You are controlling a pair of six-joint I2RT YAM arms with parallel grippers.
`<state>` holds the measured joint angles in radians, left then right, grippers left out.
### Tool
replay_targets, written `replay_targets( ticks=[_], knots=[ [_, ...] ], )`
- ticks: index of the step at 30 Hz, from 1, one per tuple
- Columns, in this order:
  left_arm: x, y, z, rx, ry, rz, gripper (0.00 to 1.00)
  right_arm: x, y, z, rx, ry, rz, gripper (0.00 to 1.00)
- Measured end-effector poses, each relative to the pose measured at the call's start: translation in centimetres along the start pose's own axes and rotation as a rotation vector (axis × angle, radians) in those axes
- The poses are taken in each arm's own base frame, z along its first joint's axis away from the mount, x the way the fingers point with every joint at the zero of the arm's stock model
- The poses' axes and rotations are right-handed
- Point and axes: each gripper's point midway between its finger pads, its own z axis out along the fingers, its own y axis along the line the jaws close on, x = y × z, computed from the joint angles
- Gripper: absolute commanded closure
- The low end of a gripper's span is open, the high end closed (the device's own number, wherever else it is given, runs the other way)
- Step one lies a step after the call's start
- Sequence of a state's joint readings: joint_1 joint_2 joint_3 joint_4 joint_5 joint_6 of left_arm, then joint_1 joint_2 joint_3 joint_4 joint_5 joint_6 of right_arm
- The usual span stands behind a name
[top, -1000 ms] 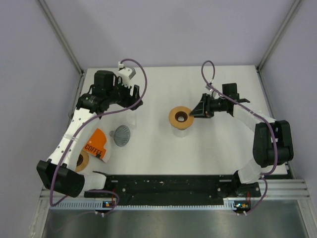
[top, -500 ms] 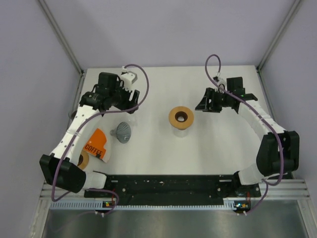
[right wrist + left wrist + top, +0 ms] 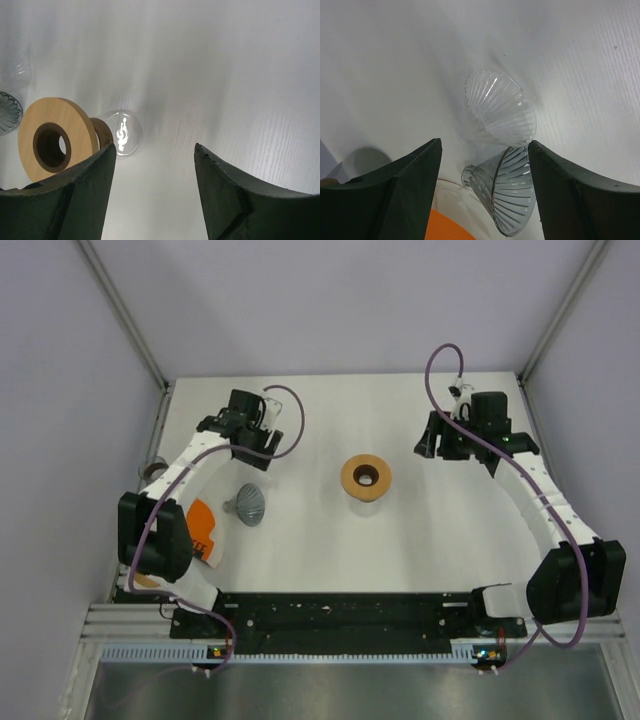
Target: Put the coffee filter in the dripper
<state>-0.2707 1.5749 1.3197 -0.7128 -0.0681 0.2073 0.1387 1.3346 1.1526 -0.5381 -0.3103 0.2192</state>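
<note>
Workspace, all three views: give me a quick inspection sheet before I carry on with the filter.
Surface: white table, no spills seen.
Job's things: clear dripper and grey dripper appear to lie on their sides, close together; coffee filter not made out in any view.
Clutter: wooden ring stand on a glass vessel mid-table; orange coffee bag beside the left arm.
End effectors: left end effector open, empty, over the drippers; right end effector open, empty, right of the stand.
Cables: purple cables loop off both arms, none seen touching the items.
Surroundings: plain walls and metal frame posts; nothing else seen.
</note>
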Motion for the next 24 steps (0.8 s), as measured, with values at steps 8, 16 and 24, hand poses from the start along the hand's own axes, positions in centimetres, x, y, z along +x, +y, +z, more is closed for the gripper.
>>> replay_targets(
  ticks=[8,16,24],
  knots=[
    [0.5,0.5,4.8,-0.039,0.113,-0.015,0.42,1.1,-0.9,0.0,0.037,0.021,-0.028,0.36],
    [2.1,1.8,5.4,-0.129,0.185,0.028,0.60,1.1,-0.9,0.0,0.033,0.022,-0.036,0.36],
    [3.6,1.6,5.4,-0.184,0.243,0.127,0.91,1.1,-0.9,0.0,0.032,0.021,-0.038,0.36]
  ],
)
